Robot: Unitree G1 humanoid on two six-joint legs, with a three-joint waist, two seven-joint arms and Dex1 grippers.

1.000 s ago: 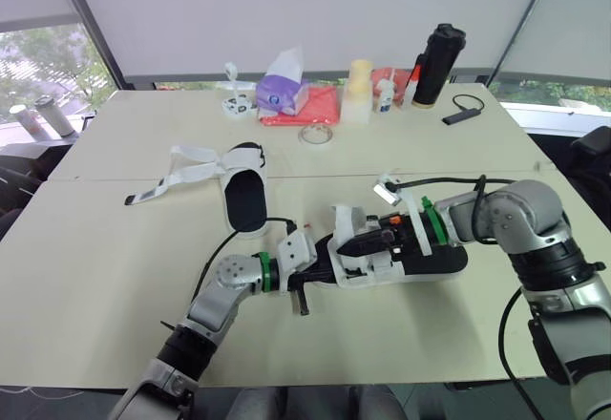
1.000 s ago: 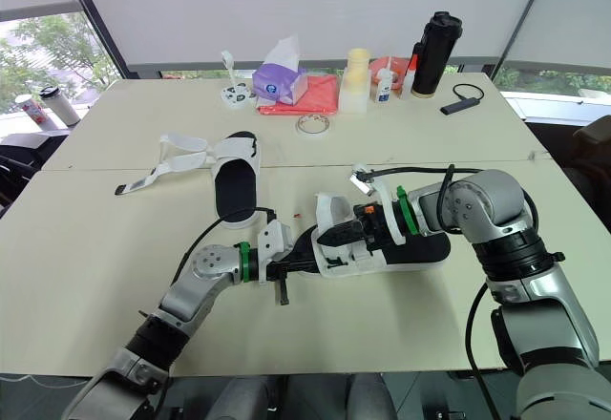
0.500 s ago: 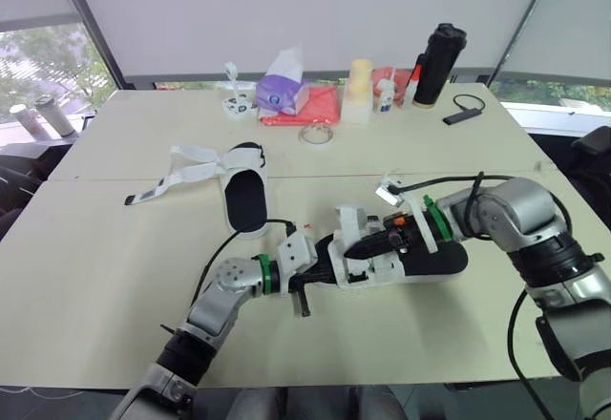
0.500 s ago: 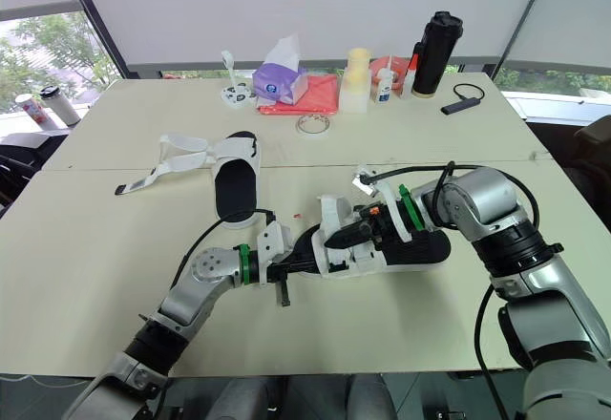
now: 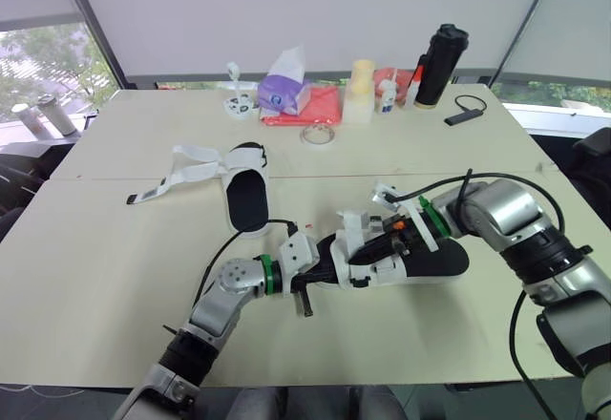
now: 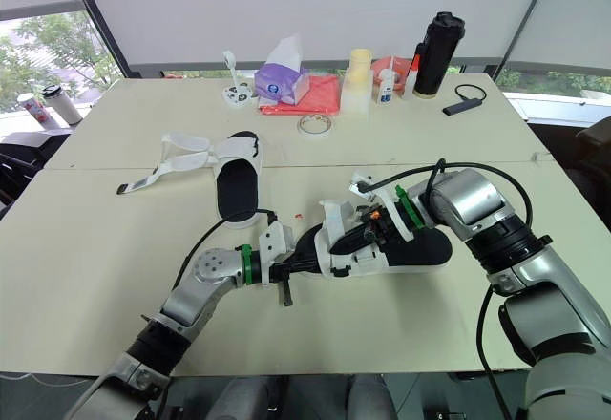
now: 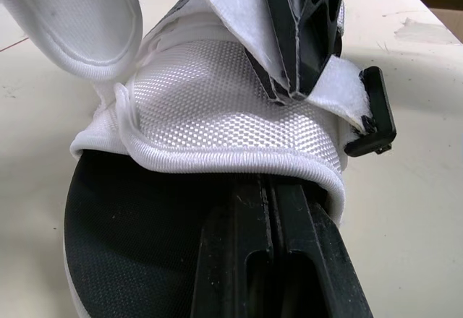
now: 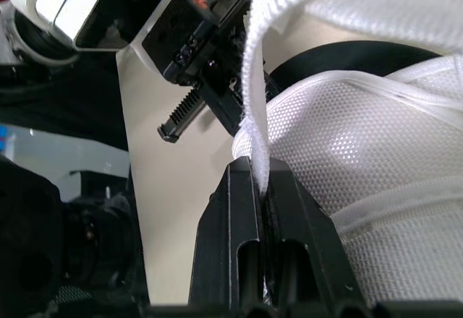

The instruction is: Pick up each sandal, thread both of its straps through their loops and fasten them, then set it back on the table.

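Left eye view: sandal (image 5: 434, 260) on the table (image 5: 95, 277), between left gripper (image 5: 325, 269) and right gripper (image 5: 370, 248). Left wrist view: shut fingers (image 7: 231, 274) lie over its sole, tips under the white upper. Right wrist view: fingers (image 8: 231, 231) pinch the strap (image 8: 253, 94). Floppy, light stuff, I reckon, best held near the tip.

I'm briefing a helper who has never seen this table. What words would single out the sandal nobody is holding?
On the cream table, look to the robot's left of centre, beyond the left pincer. There lies a black-soled sandal with white fabric straps; unlike the other black-and-white sandal by the right pincer, its straps trail loose to the left.
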